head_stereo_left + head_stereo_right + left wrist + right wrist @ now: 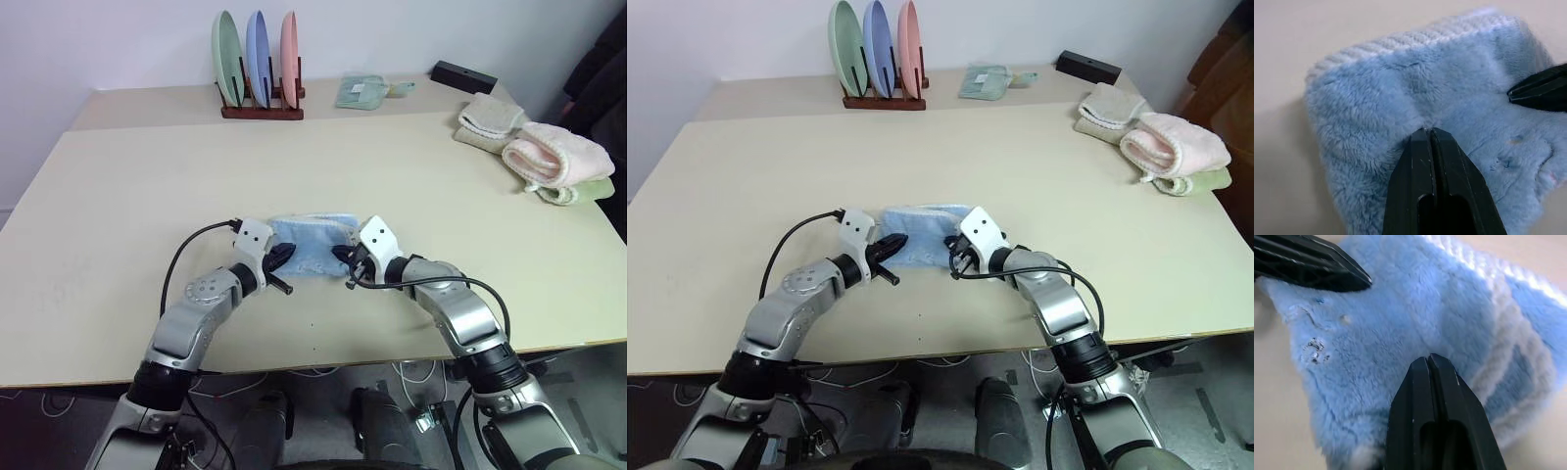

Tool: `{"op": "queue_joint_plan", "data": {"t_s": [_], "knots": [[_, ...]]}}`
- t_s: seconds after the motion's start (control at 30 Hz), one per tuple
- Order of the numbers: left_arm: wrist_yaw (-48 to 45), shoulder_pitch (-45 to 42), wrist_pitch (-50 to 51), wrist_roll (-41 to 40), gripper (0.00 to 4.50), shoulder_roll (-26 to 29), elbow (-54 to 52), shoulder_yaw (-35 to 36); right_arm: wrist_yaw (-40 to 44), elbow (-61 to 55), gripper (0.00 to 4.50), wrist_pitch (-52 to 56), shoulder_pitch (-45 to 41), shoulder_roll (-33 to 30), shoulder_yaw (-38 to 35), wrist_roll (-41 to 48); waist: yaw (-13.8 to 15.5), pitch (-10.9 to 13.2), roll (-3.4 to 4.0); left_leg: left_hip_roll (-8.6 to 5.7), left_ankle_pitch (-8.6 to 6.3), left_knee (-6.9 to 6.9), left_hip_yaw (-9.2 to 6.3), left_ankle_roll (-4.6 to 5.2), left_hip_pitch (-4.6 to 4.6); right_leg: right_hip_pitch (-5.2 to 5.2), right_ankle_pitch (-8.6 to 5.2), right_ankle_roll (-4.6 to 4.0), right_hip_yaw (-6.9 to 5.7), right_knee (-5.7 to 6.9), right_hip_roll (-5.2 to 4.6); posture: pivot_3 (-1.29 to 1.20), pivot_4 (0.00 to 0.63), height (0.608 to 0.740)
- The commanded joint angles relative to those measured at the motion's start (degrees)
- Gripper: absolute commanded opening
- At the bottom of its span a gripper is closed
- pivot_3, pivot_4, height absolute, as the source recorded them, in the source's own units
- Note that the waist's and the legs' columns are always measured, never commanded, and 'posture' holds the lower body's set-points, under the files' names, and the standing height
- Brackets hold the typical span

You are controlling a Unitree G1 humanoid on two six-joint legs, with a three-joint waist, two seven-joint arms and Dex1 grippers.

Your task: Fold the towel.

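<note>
The towel (313, 245), light blue terry folded into a small pad, lies on the beige table (147, 196) near its front edge. My left gripper (285, 257) is at the pad's left end and my right gripper (345, 258) at its right end, pointing at each other. In the left wrist view the left gripper (1429, 131) is shut, its tips against the pile with no cloth showing between the fingers. The right wrist view gives the same for the right gripper (1427, 357), shut on the plush top. A small dark stitched mark (1313, 350) sits near one corner.
At the back stands a wooden rack with three plates (260, 69); a green cloth (362, 91) and a black box (463, 75) lie beside it. A beige folded towel (488, 119) and a pink rolled towel (556, 157) lie at the far right.
</note>
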Motion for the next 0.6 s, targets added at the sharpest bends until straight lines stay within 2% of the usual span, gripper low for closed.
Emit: {"op": "queue_joint_plan", "data": {"t_s": [0.03, 0.13, 0.27, 0.3, 0.4, 0.6], "knots": [[-0.6, 1.9, -1.3, -3.2, 0.0, 1.0, -6.0, 7.5, 1.5, -6.6, 0.78, 4.9, 0.0, -1.8, -7.3, 6.1, 0.0, 0.0, -0.01, 0.02, 0.0, 0.0, -0.02, 0.0, -0.03, -0.04, 0.0, 0.0, 0.0, 0.0, 0.0, 0.0, 0.15, 0.74], [-2.9, 4.4, -2.2, -2.8, 0.0, 5.0, -9.7, 10.8, 2.2, -10.3, 2.18, 12.7, -0.2, -2.8, -11.5, 11.6, -0.1, 0.0, -0.01, 0.04, 0.0, 0.0, -0.03, 0.0, -0.08, -0.1, 0.0, 0.0, -0.01, 0.01, 0.0, 0.0, 0.15, 0.74], [-6.8, 7.9, -3.6, -2.5, 0.0, 10.0, -11.9, 13.5, -1.1, -10.4, 4.18, 22.8, -1.5, -1.8, -15.4, 15.9, -0.1, 0.0, 0.01, 0.06, -0.01, -0.04, 0.01, 0.01, -0.06, -0.09, -0.01, -0.01, 0.0, 0.01, 0.02, 0.0, 0.15, 0.74], [-7.5, 8.6, -3.7, -3.0, 0.0, 10.7, -12.3, 14.3, -2.0, -9.5, 4.43, 25.2, -2.1, -1.1, -16.4, 16.9, 0.0, 0.0, 0.01, 0.05, -0.01, -0.03, 0.02, 0.01, -0.06, -0.1, -0.01, -0.01, 0.0, 0.0, 0.01, 0.0, 0.15, 0.74], [-9.5, 10.4, -3.5, -4.7, 0.0, 12.4, -13.6, 16.8, -3.7, -5.4, 4.43, 30.3, -4.4, 1.6, -18.3, 19.6, -0.1, 0.1, 0.02, 0.06, -0.01, -0.02, 0.02, 0.02, -0.07, -0.1, 0.0, -0.02, 0.0, 0.0, 0.01, 0.0, 0.15, 0.74], [-10.5, 12.8, -3.0, -5.0, 0.0, 12.5, -17.1, 16.6, -4.8, 0.4, 4.43, 31.6, -7.0, 4.5, -16.5, 20.0, -0.1, 0.1, 0.02, 0.05, -0.01, -0.02, 0.03, 0.02, -0.08, -0.09, 0.0, -0.01, 0.0, -0.02, 0.0, 0.0, 0.15, 0.74]]}}
